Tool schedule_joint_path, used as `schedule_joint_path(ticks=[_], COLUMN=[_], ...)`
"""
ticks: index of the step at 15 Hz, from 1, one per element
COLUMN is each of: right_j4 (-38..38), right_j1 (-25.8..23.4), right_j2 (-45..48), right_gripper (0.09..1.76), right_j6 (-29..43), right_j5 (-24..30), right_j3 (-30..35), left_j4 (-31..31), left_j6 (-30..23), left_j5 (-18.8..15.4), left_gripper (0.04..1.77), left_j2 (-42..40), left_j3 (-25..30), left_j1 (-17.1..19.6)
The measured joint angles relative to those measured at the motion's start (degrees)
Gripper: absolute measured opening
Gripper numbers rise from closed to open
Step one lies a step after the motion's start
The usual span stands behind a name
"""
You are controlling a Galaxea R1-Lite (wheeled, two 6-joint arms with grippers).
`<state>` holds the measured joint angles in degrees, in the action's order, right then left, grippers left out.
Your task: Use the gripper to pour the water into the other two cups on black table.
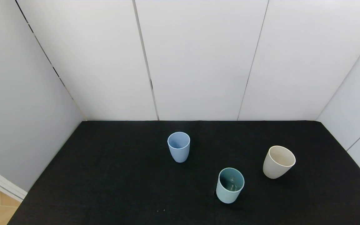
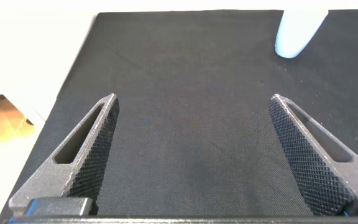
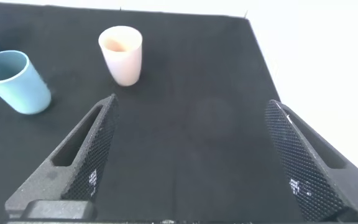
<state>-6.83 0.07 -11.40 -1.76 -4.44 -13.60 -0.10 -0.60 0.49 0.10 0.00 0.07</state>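
Black table (image 1: 111,175): flat, matte, cloth-like weave, bounded by smooth white panel walls (image 1: 198,59) with thin dark seams.

Three handleless tapered tumblers stand upright on it, all matte. Landmark is the mint-teal cup (image 1: 230,185), darker teal inside, with a faint glint low in its bowl; whether that is water cannot be told. The periwinkle blue cup (image 1: 178,146) stands farther back and toward the robot's left of the teal one, well apart. The cream-beige cup (image 1: 278,161) stands to the teal cup's right and a little farther back, also apart; its inside looks pale and plain.

Left gripper (image 2: 192,107): jaws spread wide, nothing between them, cross-hatched textured pads on wedge-shaped fingers (image 2: 95,146). It hangs over bare cloth, with the blue cup's base beyond it.

Right gripper (image 3: 190,112): likewise spread wide and holding nothing, same knurled fingers (image 3: 89,152). Teal and beige cups sit beyond it, untouched.

Neither arm shows in the head view.
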Motion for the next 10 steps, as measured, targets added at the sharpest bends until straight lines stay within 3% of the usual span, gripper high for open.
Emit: schedule_joint_path(ticks=[4, 7, 10], right_j4=[1.0, 10.0, 7.5], right_j1=[-0.4, -0.3, -0.3], right_j2=[7.9, 10.5, 11.3], right_gripper=[1.7, 1.7, 1.7], right_j6=[-0.4, 0.5, 0.7], right_j5=[-0.5, 1.0, 3.4], right_j3=[5.1, 10.9, 13.3], left_j4=[0.0, 0.0, 0.0], left_j6=[0.0, 0.0, 0.0], left_j5=[0.0, 0.0, 0.0], left_gripper=[1.72, 1.72, 1.72], left_j2=[0.0, 0.0, 0.0], left_j3=[0.0, 0.0, 0.0], left_j1=[0.0, 0.0, 0.0])
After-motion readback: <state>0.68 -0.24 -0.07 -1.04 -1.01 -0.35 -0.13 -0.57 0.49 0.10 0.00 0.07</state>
